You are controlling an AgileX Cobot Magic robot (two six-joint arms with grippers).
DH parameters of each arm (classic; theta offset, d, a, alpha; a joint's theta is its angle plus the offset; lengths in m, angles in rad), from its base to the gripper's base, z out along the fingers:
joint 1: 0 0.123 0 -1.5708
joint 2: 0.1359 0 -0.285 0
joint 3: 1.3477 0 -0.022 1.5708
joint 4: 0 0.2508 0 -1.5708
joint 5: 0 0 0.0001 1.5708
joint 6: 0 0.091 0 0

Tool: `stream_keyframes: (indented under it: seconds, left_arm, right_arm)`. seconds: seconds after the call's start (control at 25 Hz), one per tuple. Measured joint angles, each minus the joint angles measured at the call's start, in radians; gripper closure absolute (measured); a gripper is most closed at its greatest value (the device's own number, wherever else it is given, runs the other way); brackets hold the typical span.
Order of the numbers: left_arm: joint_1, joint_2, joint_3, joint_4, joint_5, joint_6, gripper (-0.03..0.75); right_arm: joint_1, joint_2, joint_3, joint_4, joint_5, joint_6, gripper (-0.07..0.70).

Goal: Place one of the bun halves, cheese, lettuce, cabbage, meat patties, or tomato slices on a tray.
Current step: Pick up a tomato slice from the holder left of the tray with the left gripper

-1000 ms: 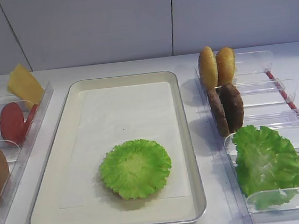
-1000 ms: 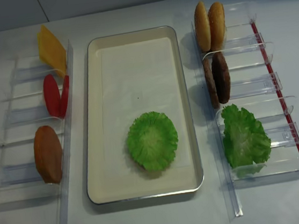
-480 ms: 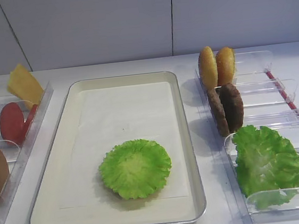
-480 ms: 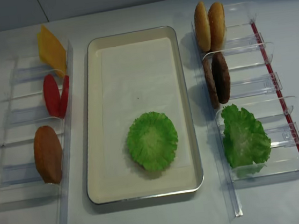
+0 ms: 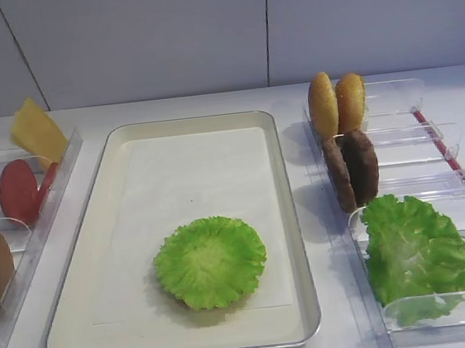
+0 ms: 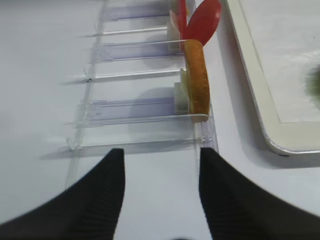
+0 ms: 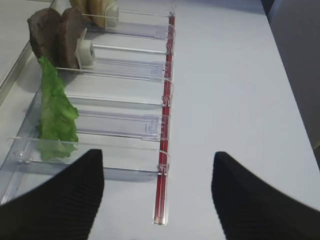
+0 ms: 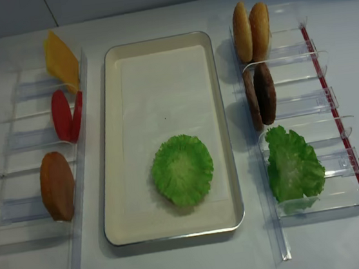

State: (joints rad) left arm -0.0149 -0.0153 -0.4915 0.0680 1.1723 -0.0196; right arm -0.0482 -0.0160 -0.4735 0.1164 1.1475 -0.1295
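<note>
- A round green leaf (image 5: 211, 261) lies flat on the tray (image 5: 298, 242); I judge the next ingredient is not yet chosen.
- Left gripper (image 6: 161, 185) and right gripper (image 7: 156, 186) both stand part open, holding nothing.
- Left of the tray, the tomato slices (image 6: 200, 21) stand upright beyond the left gripper; reaching them calls for moving forward.

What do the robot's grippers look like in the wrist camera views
Both the right gripper and the left gripper have two broad black fingers with a matte, finely ribbed surface and rounded tips. No cables, markings or arm links show in either wrist view, and the overhead views show only a black gripper tip at one corner.
</note>
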Motion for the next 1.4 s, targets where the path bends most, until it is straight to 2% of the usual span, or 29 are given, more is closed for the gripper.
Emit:
stream_keyframes:
  seconds: [0.16, 0.4, 0.56, 0.72, 0.8, 0.96, 1.12, 1.2, 1.28, 1.4]
  left_arm:
    - [-0.002, 0.157, -0.064, -0.056, -0.035, 0.145, 0.377]
    - [-0.028, 0.500, -0.162, -0.051, -0.233, 0.181, 0.377]
    - [-0.038, 0.735, -0.263, -0.068, -0.304, 0.209, 0.379]
    - [-0.104, 0.955, -0.376, -0.068, -0.338, 0.215, 0.409]
    - [-0.171, 1.050, -0.426, -0.008, -0.354, 0.162, 0.422]
    - [-0.328, 1.224, -0.516, 0.266, -0.346, -0.101, 0.430]
    - [-0.460, 1.394, -0.601, 0.532, -0.270, -0.377, 0.431]
    - [-0.483, 1.489, -0.645, 0.615, -0.225, -0.473, 0.431]
    - [-0.487, 1.567, -0.690, 0.640, -0.188, -0.519, 0.431]
    - [-0.487, 1.655, -0.728, 0.650, -0.176, -0.535, 0.431]
  right_arm:
    - [0.000, 0.000, 0.000, 0.000, 0.000, 0.000, 0.149]
    - [0.000, 0.000, 0.000, 0.000, 0.000, 0.000, 0.149]
    - [0.000, 0.000, 0.000, 0.000, 0.000, 0.000, 0.149]
    - [0.000, 0.000, 0.000, 0.000, 0.000, 0.000, 0.149]
    - [0.000, 0.000, 0.000, 0.000, 0.000, 0.000, 0.149]
    - [0.000, 0.000, 0.000, 0.000, 0.000, 0.000, 0.149]
    - [0.000, 0.000, 0.000, 0.000, 0.000, 0.000, 0.149]
    - [0.000, 0.000, 0.000, 0.000, 0.000, 0.000, 0.149]
    - [0.000, 0.000, 0.000, 0.000, 0.000, 0.000, 0.149]
    - [0.000, 0.000, 0.000, 0.000, 0.000, 0.000, 0.149]
